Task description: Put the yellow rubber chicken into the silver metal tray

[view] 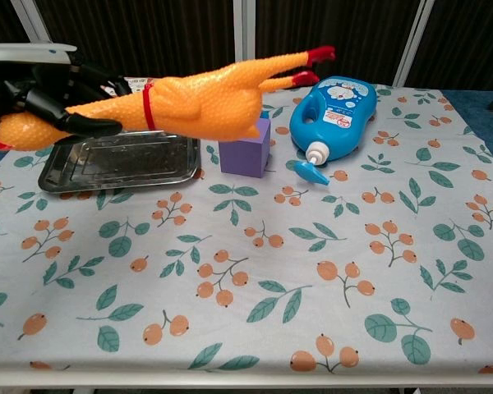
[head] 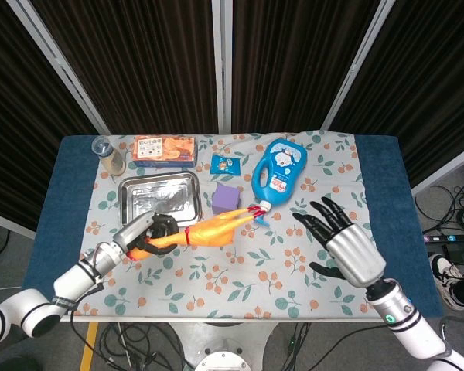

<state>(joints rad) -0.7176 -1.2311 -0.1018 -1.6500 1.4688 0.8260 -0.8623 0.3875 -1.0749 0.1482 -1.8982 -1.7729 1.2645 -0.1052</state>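
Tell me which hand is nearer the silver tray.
Left. The left hand holds the rubber chicken just in front of the silver tray. The right hand hangs open far across the table, beyond the blue bottle.

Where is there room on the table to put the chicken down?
The silver metal tray has nothing in it, so there is room inside. The cloth in front of the purple block and blue bottle is bare too. The back is crowded: jar, snack box, small packet. The left hand holds the yellow rubber chicken.
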